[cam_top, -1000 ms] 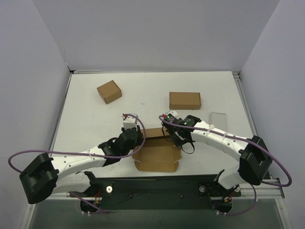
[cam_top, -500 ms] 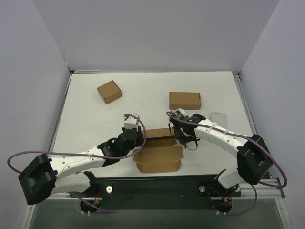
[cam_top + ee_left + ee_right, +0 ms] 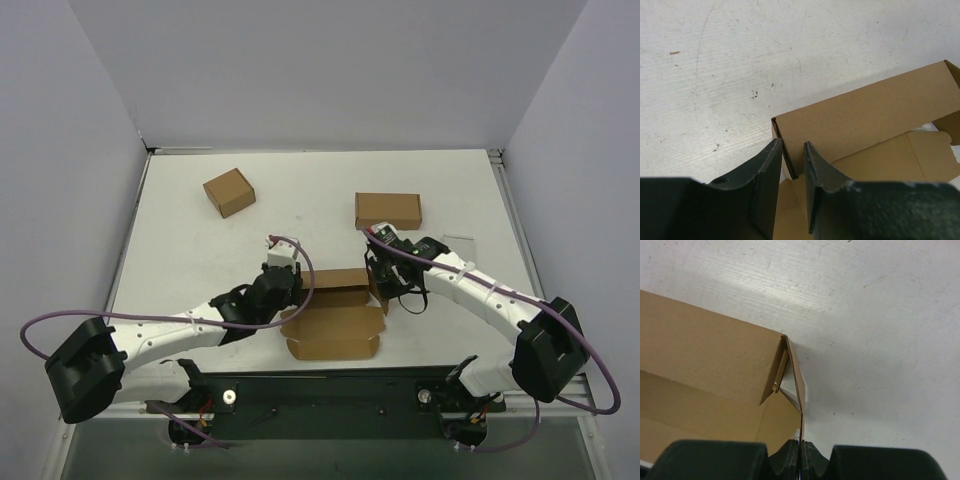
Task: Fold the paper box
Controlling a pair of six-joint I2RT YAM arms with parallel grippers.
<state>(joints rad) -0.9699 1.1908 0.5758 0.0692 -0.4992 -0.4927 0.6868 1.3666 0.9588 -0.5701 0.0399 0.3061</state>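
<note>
Right gripper [image 3: 801, 450] is pinching the right side flap of the box [image 3: 334, 334], its fingers pressed together on the thin card edge while that flap is standing upright. The left gripper [image 3: 791, 172] is straddling the left side wall at its rear corner, with fingers narrowly spread and a gap showing beside the card. The box is lying on the table [image 3: 200, 260] between the two arms, rear wall raised and front panel resting flat toward the bases. Judging by the thin, creased card, it is likely behaving as light and springy, hinging readily at creases, buckling if squeezed mid-panel, and sliding when pushed. Holds are best taken at flap edges near a crease, one gripper bracing while the other is folding.
</note>
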